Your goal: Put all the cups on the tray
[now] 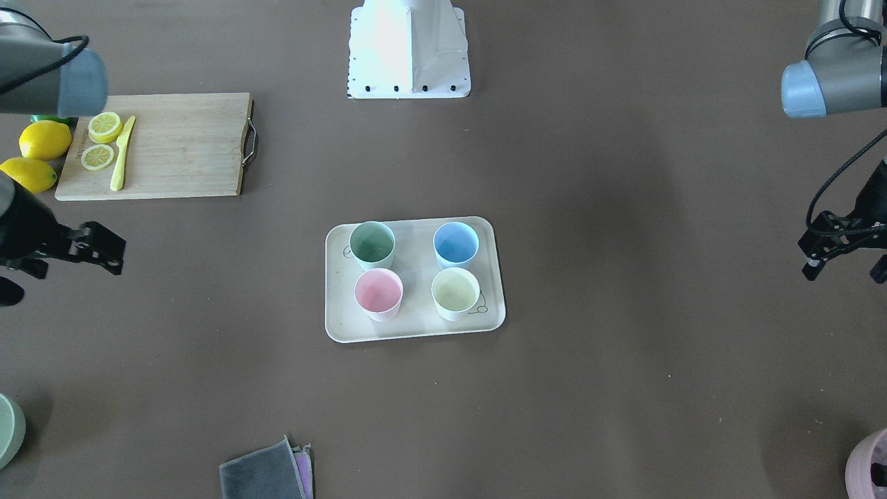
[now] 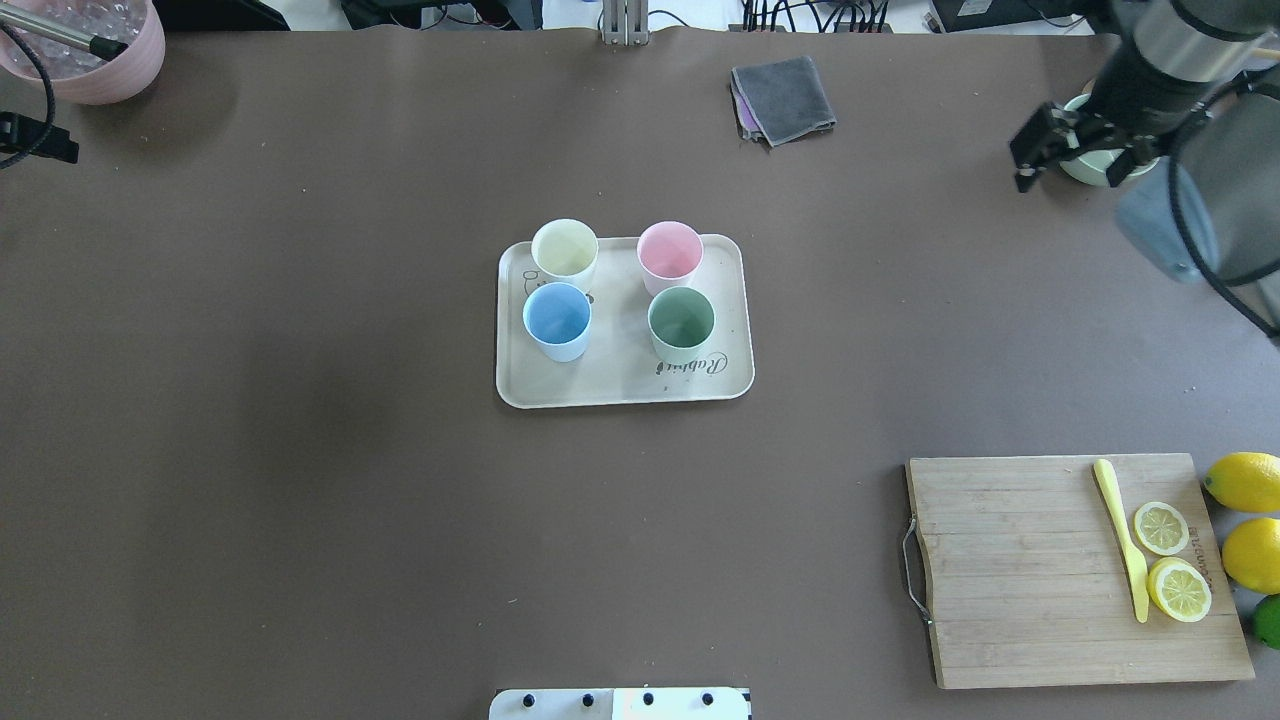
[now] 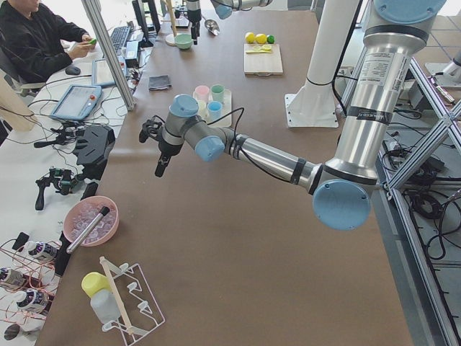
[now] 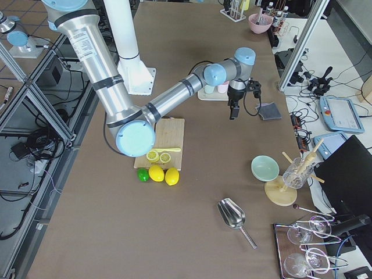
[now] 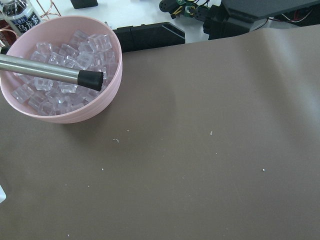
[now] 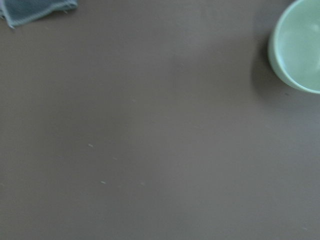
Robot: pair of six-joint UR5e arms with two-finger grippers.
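The beige tray (image 1: 416, 326) lies at the table's middle and also shows in the overhead view (image 2: 620, 385). All the cups stand upright on it: sage green cup (image 1: 372, 242), light blue cup (image 1: 456, 244), pink cup (image 1: 378, 292), cream-yellow cup (image 1: 455, 291). My left gripper (image 1: 845, 270) hovers far off at the table's edge, open and empty. My right gripper (image 1: 62, 277) hovers far off at the opposite side, open and empty. Neither wrist view shows a cup or fingers.
A bamboo cutting board (image 1: 180, 145) holds lemon slices and a yellow knife, with whole lemons (image 1: 43, 138) beside it. A grey cloth (image 1: 267, 475) lies at the operators' edge. A green bowl (image 6: 300, 45) sits below my right gripper. A pink pot of ice (image 5: 60, 70) is near my left gripper.
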